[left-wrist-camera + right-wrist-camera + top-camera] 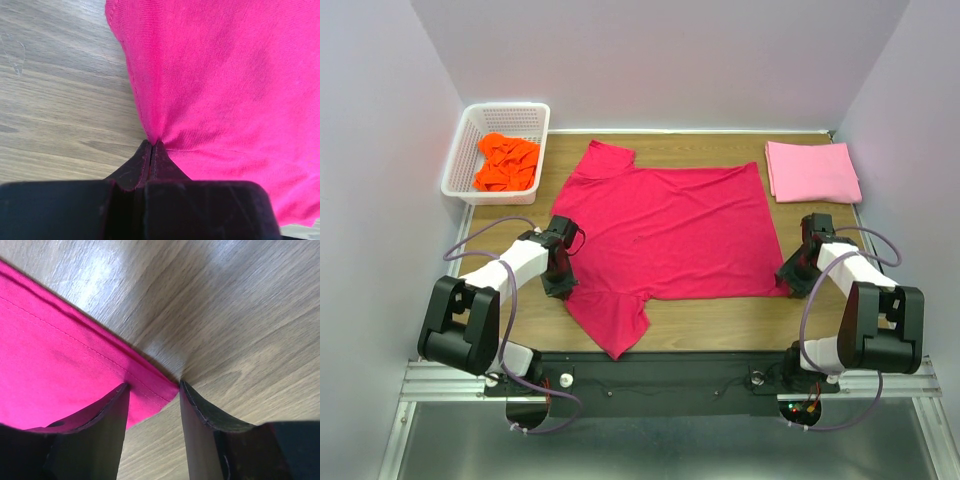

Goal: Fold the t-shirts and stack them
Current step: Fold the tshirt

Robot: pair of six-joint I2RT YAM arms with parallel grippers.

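- While the crimson-red t-shirt (pixel 670 225) lies spread nearly flat across the middle of the worktop (pixel 720 325), collar side toward the left and hem toward the right, one sleeve points to the far edge and the other trails toward the near edge.
- Its near-left edge, close to the near sleeve, is pinched in the left end effector (pixel 151 148). The jaws are pressed together on a small tuck of cloth, and creases fan out from that point.
- Its near-right hem corner sits between the spread fingers of the right end effector (pixel 153 387), which is open and grips nothing. One finger is over the cloth, the other over bare wood just beside the corner.
- Judging from this, the step in hand is taking the near edge at both ends for a first lengthwise fold toward the far edge.
- To do it well, the right end effector should close on the hem corner itself, catching both layers, before either arm lifts. A lift on the left alone would likely drag the shirt askew.
- Both arms should then rise together and carry the near edge evenly and low over the cloth, so the fold line runs straight and the near sleeve tucks in rather than hanging out.
- Further out, the light pink t-shirt (pixel 812 170) lies folded at the far-right corner and is the likely base of the stack.
- The bright orange t-shirt (pixel 507 162) sits crumpled in the white basket (pixel 505 108) at the far left, not yet folded.
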